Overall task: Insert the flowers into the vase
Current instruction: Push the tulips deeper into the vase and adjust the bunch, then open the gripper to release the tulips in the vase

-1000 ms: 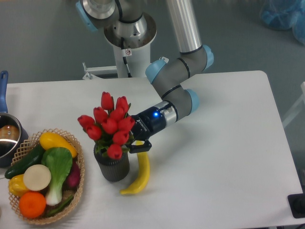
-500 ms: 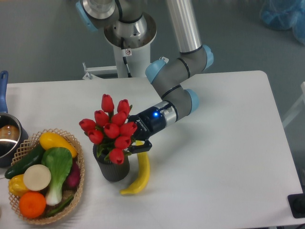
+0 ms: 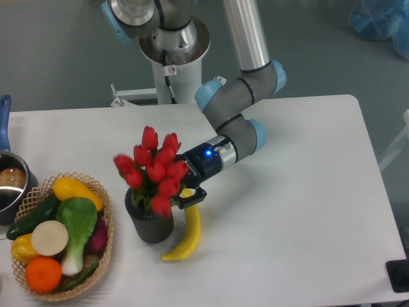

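The flowers (image 3: 154, 171), a bunch of red tulip buds with green leaves, stand with their lower part inside the mouth of the dark grey ribbed vase (image 3: 149, 225) on the white table. The buds look motion-blurred. My gripper (image 3: 179, 192) reaches in from the right, level with the bunch just above the vase's rim. Its fingertips are hidden behind the blooms, so I cannot tell whether it grips the stems.
A yellow banana (image 3: 186, 238) lies against the vase's right side, under the gripper. A wicker basket (image 3: 103, 254) with vegetables and fruit stands at the left front. A pot (image 3: 9, 185) with a blue handle sits at the left edge.
The bunch has shifted slightly right, and the buds now look blurred. The gripper has stayed in place. The vase and banana have not moved.
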### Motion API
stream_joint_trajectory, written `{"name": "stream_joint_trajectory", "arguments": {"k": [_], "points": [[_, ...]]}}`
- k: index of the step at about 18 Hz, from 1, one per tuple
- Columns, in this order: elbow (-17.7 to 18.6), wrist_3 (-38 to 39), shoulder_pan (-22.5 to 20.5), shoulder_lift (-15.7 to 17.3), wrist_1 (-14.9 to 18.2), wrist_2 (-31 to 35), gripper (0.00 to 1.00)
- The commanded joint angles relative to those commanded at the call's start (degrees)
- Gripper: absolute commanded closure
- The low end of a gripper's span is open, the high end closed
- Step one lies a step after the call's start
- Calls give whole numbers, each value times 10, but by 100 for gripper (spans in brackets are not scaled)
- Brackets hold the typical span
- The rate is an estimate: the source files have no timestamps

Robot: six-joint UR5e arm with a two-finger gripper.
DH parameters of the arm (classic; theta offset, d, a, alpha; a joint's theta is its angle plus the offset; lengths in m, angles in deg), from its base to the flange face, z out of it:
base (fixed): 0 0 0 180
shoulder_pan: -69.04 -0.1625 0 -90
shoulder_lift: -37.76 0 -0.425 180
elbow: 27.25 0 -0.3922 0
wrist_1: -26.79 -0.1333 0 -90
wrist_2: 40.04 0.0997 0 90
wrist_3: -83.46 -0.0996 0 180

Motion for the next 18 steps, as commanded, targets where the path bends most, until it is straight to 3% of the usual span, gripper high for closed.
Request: {"name": "stream_joint_trajectory", "arguments": {"k": [2, 4, 16, 18], "points": [[0, 0, 0, 0, -1, 0, 22], [1, 0, 0, 0, -1, 0, 3], [3, -6, -4, 6, -1, 7, 0], [4, -6, -8, 8, -1, 34, 0]]}}
